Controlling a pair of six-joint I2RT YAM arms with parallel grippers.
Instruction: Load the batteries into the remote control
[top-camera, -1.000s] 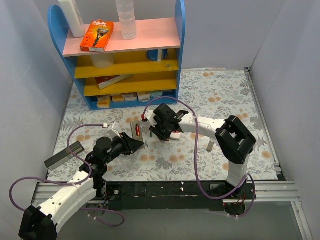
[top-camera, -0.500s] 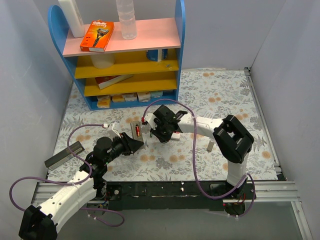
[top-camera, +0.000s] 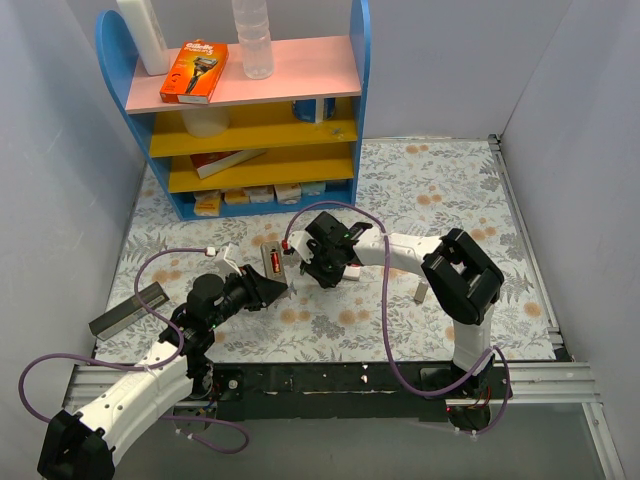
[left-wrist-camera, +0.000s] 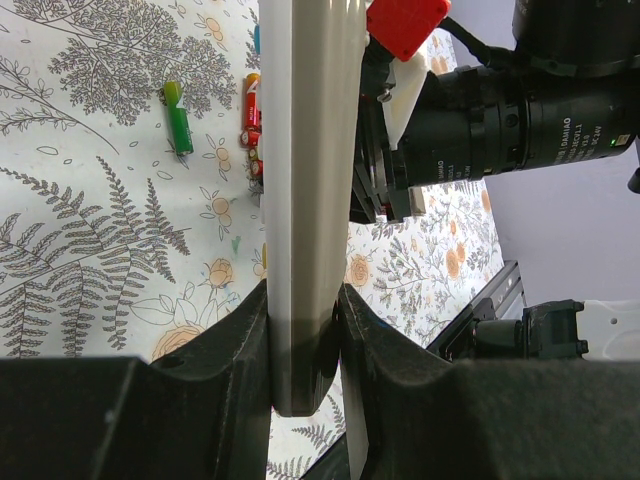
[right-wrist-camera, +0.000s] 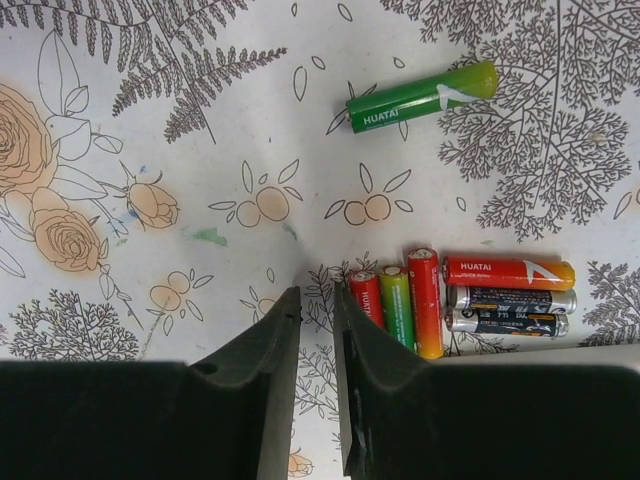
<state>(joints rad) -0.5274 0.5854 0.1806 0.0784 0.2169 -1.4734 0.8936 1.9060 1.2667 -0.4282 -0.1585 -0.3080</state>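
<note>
Left gripper (left-wrist-camera: 303, 300): clamped across the slim white oblong plastic remote control (left-wrist-camera: 305, 180), which shows edge-on in the left wrist view, one end pinched between the black fingers (left-wrist-camera: 235, 370) and the rest reaching away over the cloth. From the top camera the remote sits left of table centre, on the near side of the blue-framed shelf unit with pink and yellow boards (top-camera: 345, 120). Right gripper (right-wrist-camera: 317, 320): black fingers a narrow slot apart with nothing between them, pointing down at the floral-print tablecloth (right-wrist-camera: 150, 150), just right of the remote. Whether the tips touch the cloth, cannot tell. Small cylindrical batteries (right-wrist-camera: 465, 297), red, green and dark, lie packed together on the cloth just beside the right fingertips; three lie one way, three crosswise to them. A pale strip runs along the group's edge, probably the side of a small white box, not certain. One green battery (right-wrist-camera: 420, 97) lies alone, apart from the group. Right arm's black wrist housing (left-wrist-camera: 500, 110) sits close beside the remote.
</note>
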